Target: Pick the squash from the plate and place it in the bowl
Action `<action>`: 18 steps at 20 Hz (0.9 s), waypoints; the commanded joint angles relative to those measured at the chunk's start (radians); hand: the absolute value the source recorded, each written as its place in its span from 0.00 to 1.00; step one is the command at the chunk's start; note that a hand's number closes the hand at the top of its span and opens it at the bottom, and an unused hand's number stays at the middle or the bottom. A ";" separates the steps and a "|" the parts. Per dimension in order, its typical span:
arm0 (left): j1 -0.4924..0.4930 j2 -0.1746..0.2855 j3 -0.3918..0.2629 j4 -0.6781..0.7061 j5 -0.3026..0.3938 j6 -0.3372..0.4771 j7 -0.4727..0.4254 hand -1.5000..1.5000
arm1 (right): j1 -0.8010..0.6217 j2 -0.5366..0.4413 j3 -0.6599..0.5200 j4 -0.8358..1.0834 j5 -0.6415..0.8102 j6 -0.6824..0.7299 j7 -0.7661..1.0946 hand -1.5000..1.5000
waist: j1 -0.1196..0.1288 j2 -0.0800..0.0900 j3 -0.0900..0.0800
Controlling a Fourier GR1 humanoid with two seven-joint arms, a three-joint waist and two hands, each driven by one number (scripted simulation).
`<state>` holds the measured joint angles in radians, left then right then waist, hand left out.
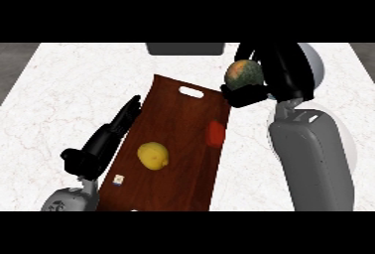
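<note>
The right forearm comes up from the lower right to the right hand, curled round the green-orange squash at upper right, just right of the dark bin. The left hand, fingers straight, lies along the wooden board's left edge, near a lemon

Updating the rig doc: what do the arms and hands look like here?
Two smooth grey forearm shells: the right forearm is broad and rounded, the left forearm shows only a rounded end. The right hand and left hand are black, with slim black fingers. No cables or sleeves show.
</note>
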<state>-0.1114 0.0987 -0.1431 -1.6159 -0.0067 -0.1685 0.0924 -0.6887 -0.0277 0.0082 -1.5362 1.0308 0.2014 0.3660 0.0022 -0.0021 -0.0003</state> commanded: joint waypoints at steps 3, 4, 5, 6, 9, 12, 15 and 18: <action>-0.033 -0.006 0.027 0.027 0.009 -0.009 0.014 0.50 | -0.064 -0.069 -0.051 0.144 0.046 -0.061 -0.006 1.00 | 0.003 0.003 0.000; -0.006 -0.015 0.006 0.007 0.002 -0.010 -0.004 0.50 | -0.065 -0.110 -0.076 0.164 0.051 -0.089 -0.042 1.00 | 0.005 0.003 0.000; 0.040 0.008 0.007 0.002 0.006 -0.033 -0.033 0.50 | -0.081 -0.146 -0.099 0.224 0.062 -0.118 -0.075 1.00 | 0.010 0.005 0.000; 0.012 0.001 0.012 -0.028 0.011 -0.021 0.011 0.50 | -0.096 -0.154 -0.100 0.270 0.090 -0.170 -0.083 1.00 | 0.013 0.005 0.000; 0.010 -0.008 0.001 -0.021 -0.002 -0.015 0.031 0.50 | -0.110 -0.202 -0.126 0.343 0.111 -0.272 -0.150 1.00 | 0.011 0.006 0.001; -0.029 -0.015 0.014 0.016 -0.014 -0.005 0.012 0.50 | -0.143 -0.252 -0.179 0.496 0.102 -0.374 -0.230 1.00 | 0.012 0.008 0.001; -0.060 -0.030 0.018 0.067 -0.010 -0.010 0.004 0.50 | -0.178 -0.250 -0.163 0.657 0.119 -0.336 -0.234 1.00 | 0.015 0.011 0.000; -0.050 -0.053 -0.015 0.035 -0.031 0.010 0.000 0.50 | -0.238 -0.295 -0.225 0.768 0.042 -0.142 -0.209 1.00 | 0.026 0.015 0.000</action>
<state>-0.1294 0.0737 -0.1464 -1.6039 -0.0254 -0.1761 0.0945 -0.8633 -0.2902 -0.1743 -0.9140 1.1102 -0.0426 0.1500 0.0221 0.0091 0.0004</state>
